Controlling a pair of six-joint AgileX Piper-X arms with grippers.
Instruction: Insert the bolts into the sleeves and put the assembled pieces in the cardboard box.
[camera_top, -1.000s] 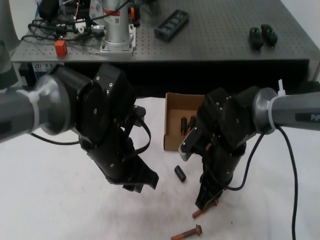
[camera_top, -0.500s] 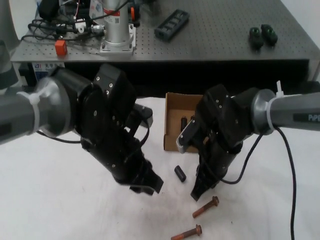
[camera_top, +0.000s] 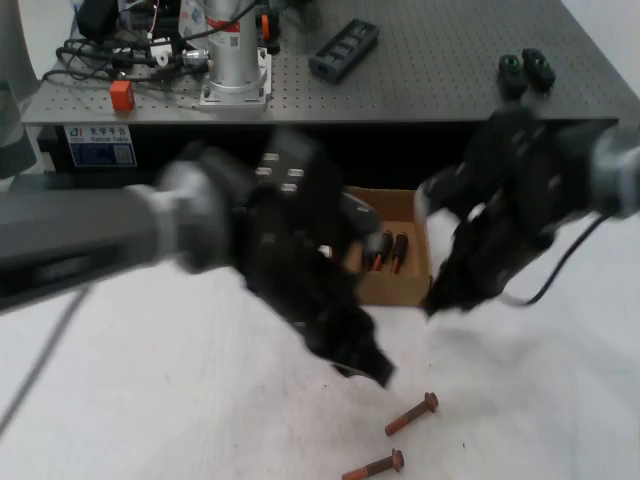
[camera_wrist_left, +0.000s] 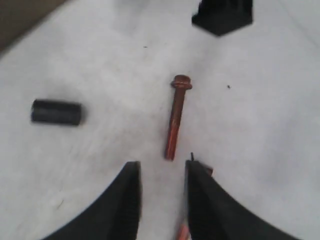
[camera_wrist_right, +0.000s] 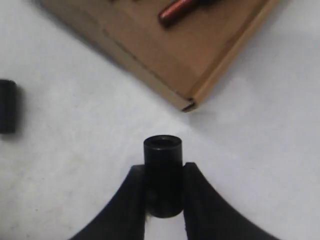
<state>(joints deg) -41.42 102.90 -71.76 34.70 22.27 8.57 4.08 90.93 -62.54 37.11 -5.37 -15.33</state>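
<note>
Bolts (camera_top: 412, 413), two of them, lie loose on the white bench (camera_top: 150, 400) in the high view, in front of the cardboard box (camera_top: 390, 291) that holds assembled pieces (camera_top: 385, 250). In the left wrist view, the left hand (camera_wrist_left: 162, 167) hangs empty with its fingers apart over one bolt (camera_wrist_left: 176, 117), with a loose sleeve (camera_wrist_left: 56, 112) off to one side. In the right wrist view, the right hand (camera_wrist_right: 163, 172) pinches a second sleeve (camera_wrist_right: 162, 150) near the box's corner.

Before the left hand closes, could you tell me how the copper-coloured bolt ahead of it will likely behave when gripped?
It looks like solid metal, so the bolt should stay stiff and feel heavy for its size. Its round shank lies flat on the white cloth, so a nudge may roll it, probably in an arc around the thin shank end.
</note>
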